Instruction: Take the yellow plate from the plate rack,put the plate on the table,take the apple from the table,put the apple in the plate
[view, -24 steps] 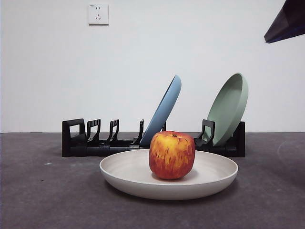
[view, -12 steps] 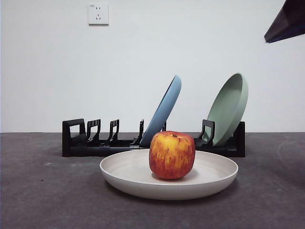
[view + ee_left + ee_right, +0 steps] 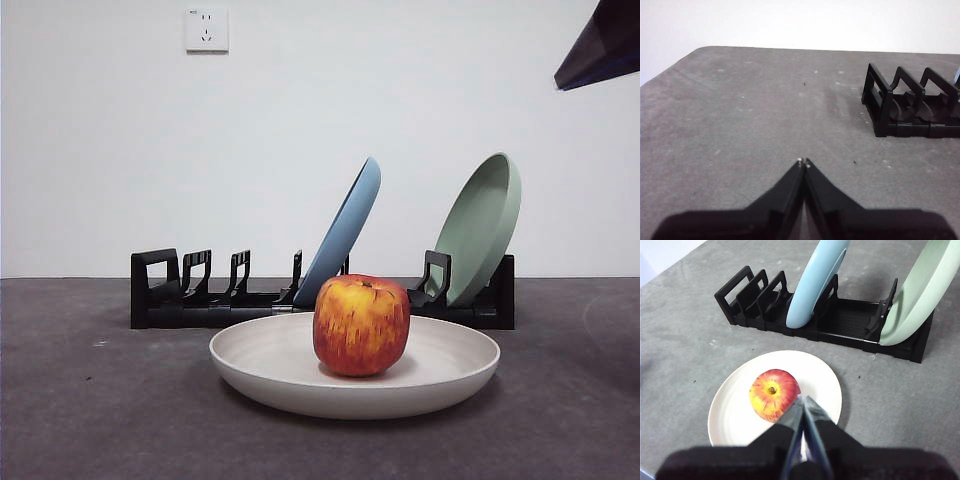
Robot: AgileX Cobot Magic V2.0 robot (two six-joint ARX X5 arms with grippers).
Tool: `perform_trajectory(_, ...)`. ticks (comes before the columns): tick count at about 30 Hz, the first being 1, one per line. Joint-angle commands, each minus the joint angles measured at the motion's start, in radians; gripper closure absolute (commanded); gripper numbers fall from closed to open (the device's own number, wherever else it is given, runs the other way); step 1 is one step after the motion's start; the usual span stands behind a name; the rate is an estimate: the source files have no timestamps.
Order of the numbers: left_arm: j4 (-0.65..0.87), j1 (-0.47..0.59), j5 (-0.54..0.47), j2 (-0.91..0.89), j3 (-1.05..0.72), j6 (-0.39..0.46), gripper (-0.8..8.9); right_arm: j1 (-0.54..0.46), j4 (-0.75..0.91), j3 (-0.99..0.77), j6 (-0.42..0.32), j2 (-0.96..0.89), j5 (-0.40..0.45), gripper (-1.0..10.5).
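In the front view, the apple (image 3: 361,325) is seen resting in the yellow plate (image 3: 270,365), which lies flat on the table (image 3: 80,400) just in front of the plate rack (image 3: 190,300). In the left wrist view, the left gripper (image 3: 803,162) is held closed and empty, near the rack's left end. In the right wrist view, the right gripper (image 3: 801,400) is closed on nothing above the apple. The task is judged complete.

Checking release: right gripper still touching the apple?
Apart. Front view shows the apple alone on the yellow plate; right gripper is shut, overhead.
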Motion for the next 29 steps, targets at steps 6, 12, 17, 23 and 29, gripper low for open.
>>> perform_trajectory(6, 0.003, 0.003, 0.000, -0.003, -0.013, 0.011, 8.17, 0.001, 0.005, -0.004, 0.006, 0.000, 0.003, 9.5)
perform_trajectory(12, 0.003, 0.003, 0.000, -0.003, -0.013, 0.011, 8.17, 0.001, 0.005, -0.004, 0.006, -0.001, 0.002, 9.5)
perform_trajectory(17, 0.003, 0.003, 0.000, -0.003, -0.013, 0.011, 8.17, 0.001, 0.005, -0.004, 0.006, 0.000, 0.003, 9.5)
perform_trajectory(23, 0.003, 0.003, 0.000, -0.003, -0.013, 0.011, 8.17, 0.001, 0.004, -0.004, 0.006, -0.001, 0.003, 9.5)
perform_trajectory(29, 0.005, 0.003, 0.000, -0.003, -0.013, 0.011, 8.17, -0.024, -0.017, -0.006, -0.126, -0.088, 0.073, 9.5)
